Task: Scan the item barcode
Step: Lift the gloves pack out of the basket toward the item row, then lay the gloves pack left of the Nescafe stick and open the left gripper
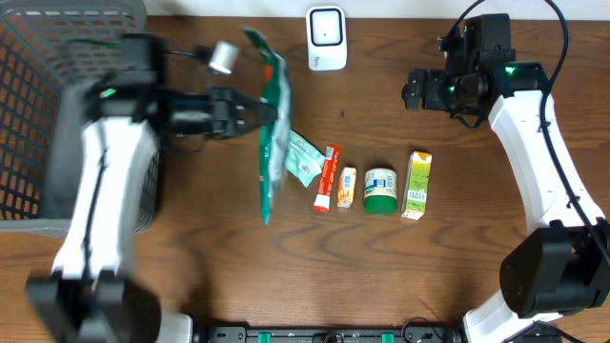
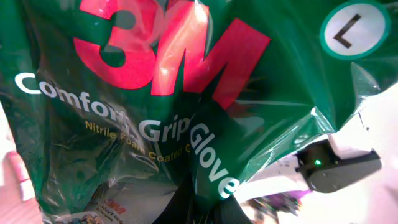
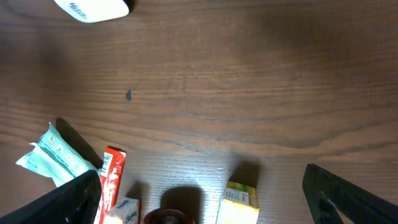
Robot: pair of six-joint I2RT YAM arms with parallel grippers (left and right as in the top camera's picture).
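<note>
The item is a green 3M glove pack (image 1: 272, 133), hanging on edge above the table left of centre. My left gripper (image 1: 270, 112) is shut on its middle from the left. In the left wrist view the pack (image 2: 155, 93) fills the frame, and my left gripper (image 2: 211, 208) pinches its lower edge. A white barcode scanner (image 1: 326, 38) stands at the table's far edge, right of the pack; its corner (image 3: 93, 7) also shows in the right wrist view. My right gripper (image 1: 419, 90) hovers at the back right, open and empty (image 3: 205, 205).
A row of goods lies mid-table: mint packet (image 1: 303, 157), red tube (image 1: 328, 177), small box (image 1: 347, 188), green jar (image 1: 379, 190), yellow carton (image 1: 416, 185). A grey basket (image 1: 38, 86) fills the far left.
</note>
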